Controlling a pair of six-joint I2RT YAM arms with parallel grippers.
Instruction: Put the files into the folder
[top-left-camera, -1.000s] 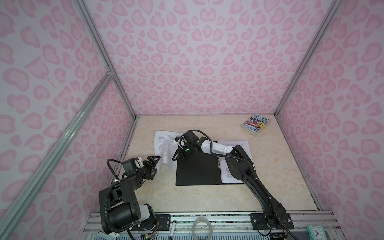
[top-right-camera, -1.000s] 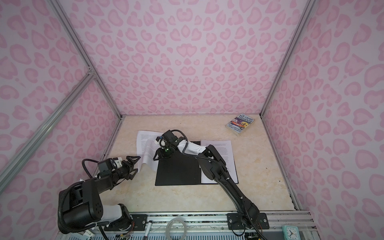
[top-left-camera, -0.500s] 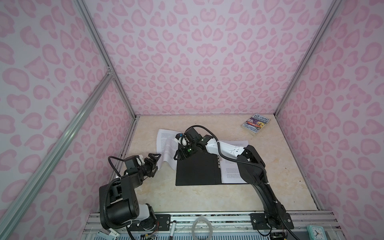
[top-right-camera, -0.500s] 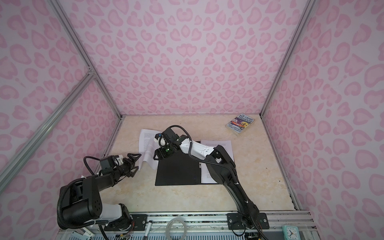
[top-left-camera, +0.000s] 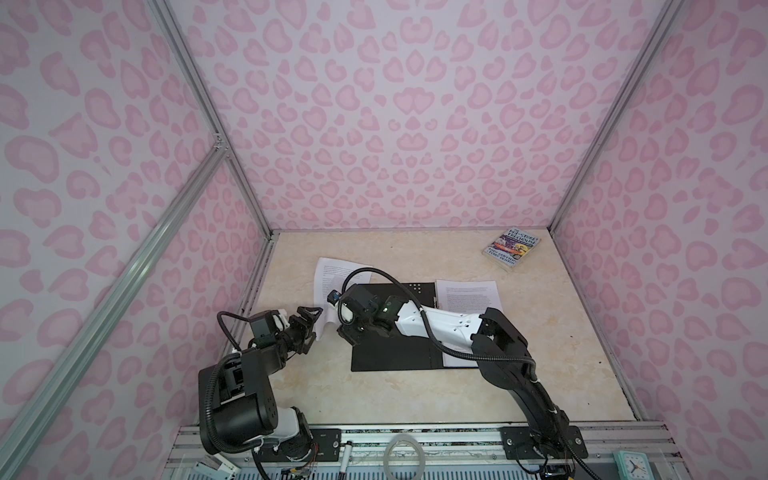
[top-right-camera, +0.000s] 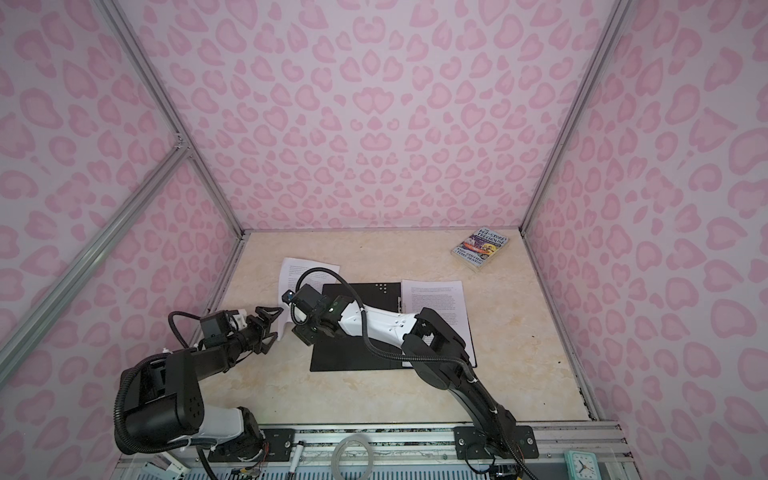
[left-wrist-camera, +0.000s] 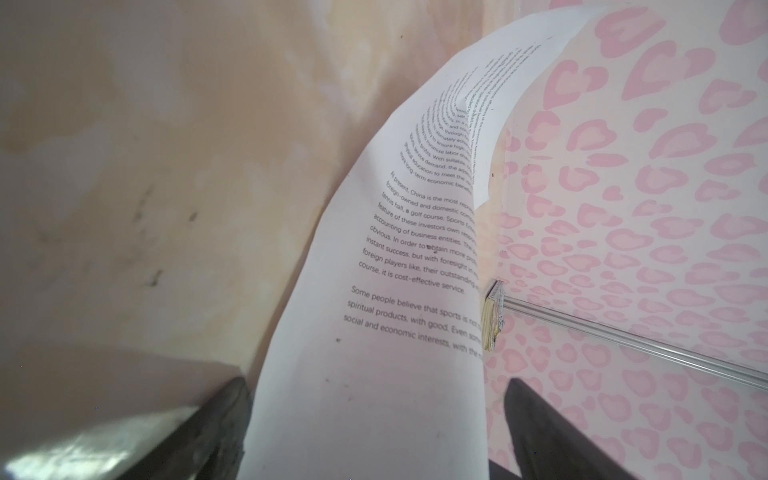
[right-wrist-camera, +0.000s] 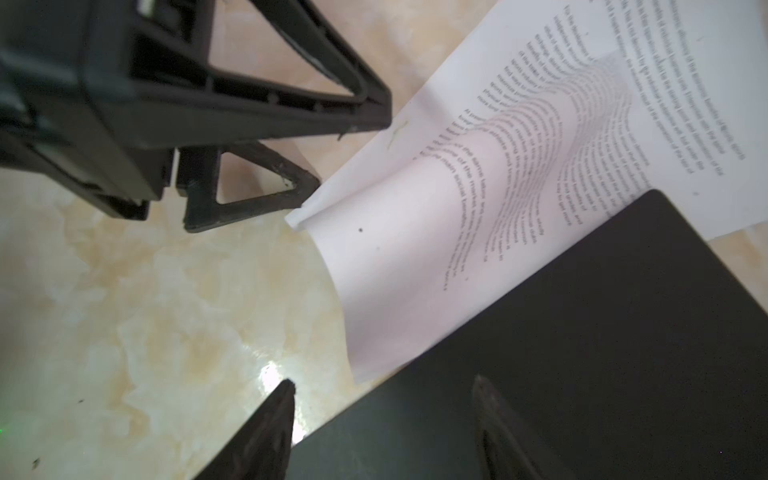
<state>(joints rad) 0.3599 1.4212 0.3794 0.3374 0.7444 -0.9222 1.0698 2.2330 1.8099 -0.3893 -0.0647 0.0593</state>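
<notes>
**Pink-walled paper wrangling: one sheet arched up, both claws empty**

Pink blotchy walls (top-left-camera: 395, 124) all round, a beige marbled tabletop (top-left-camera: 561, 353) underneath, and the folder (top-left-camera: 395, 353) lies open, black side up, roughly mid-tabletop. Part of the files (top-left-camera: 469, 303) already sits on its right half, squared up against the spine, so I'd call that lot done.

The loose sheets (top-left-camera: 332, 272) lie toward the tabletop's left edge, right at the folder's far left corner. One of them, the curled sheet (left-wrist-camera: 395, 291), bows up off the pile, and its free end runs between the fingers of the left claw (top-left-camera: 316, 325). Those fingers stand wide apart, one on each side, not pinching. It might brush one of them, can't tell. My guess is the bow is the whole point: flat paper gives you nothing to pinch, a raised edge does.

The right claw (right-wrist-camera: 382, 399) hangs low over the folder's left edge, fingers apart, nothing between them. I reckon it's there either to pin the cover or to take the sheet across. Honestly can't say which.

The paperback (top-left-camera: 513, 248) sits in the far right corner, well out of the way.
</notes>
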